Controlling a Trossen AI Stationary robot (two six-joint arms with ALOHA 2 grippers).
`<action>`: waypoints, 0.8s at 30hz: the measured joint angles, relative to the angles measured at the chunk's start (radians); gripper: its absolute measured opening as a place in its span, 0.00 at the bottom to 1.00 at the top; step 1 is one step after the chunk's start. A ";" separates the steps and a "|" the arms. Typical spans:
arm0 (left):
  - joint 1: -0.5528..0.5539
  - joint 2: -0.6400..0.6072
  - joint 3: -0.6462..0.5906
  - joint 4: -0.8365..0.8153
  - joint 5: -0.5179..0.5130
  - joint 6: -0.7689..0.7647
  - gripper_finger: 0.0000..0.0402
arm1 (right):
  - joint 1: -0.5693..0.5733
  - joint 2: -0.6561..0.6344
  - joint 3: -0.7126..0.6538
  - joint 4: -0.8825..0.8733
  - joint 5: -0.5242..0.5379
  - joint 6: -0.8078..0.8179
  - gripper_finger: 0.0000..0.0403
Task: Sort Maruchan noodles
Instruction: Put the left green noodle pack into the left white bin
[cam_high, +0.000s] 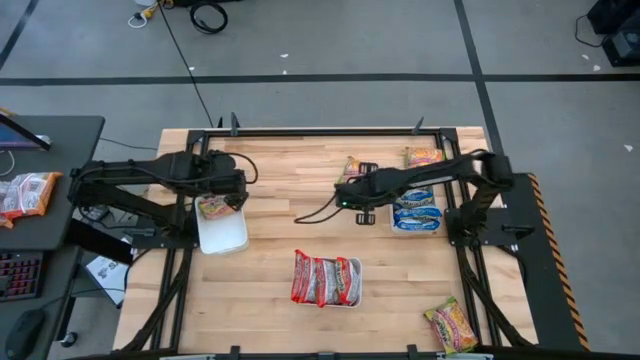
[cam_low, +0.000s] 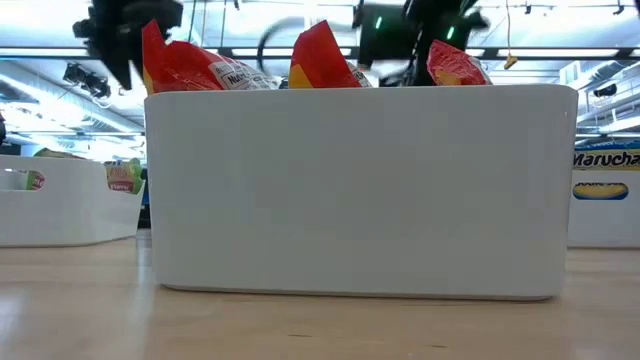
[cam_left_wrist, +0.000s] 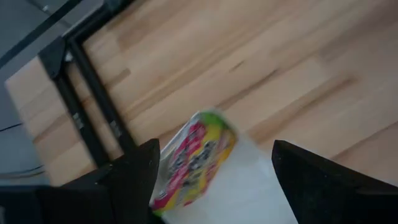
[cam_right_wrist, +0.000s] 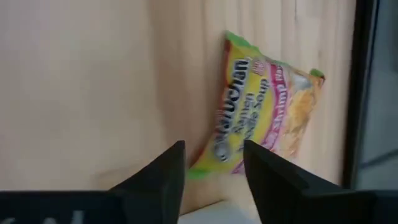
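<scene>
Left gripper (cam_high: 236, 197) hung open over the left white tray (cam_high: 222, 236) holding one yellow-green packet (cam_high: 212, 206), the right gripper (cam_right_wrist: 214, 168) stood part-open, empty, near another (cam_right_wrist: 267, 99); red (cam_high: 325, 278) and blue packets (cam_high: 416, 210) sat trayed, three yellow-green loose.

One camera is looking straight down on the whole surface (cam_high: 300, 260), another is sitting at surface level, staring close into a white tray (cam_low: 360, 190), and each wrist camera is peering past its own fingers at a yellow-green packet (cam_left_wrist: 193, 158) the overhead view shares.
</scene>
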 joint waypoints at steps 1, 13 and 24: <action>-0.006 0.000 0.016 0.008 -0.006 -0.009 0.78 | -0.008 0.025 -0.007 0.022 0.025 -0.031 0.43; -0.247 -0.051 0.091 0.044 -0.180 -0.256 0.78 | -0.095 0.090 -0.147 0.312 0.173 -0.177 0.46; -0.372 -0.141 0.091 0.241 -0.294 -0.346 0.78 | -0.178 0.085 -0.225 0.368 0.068 -0.063 0.29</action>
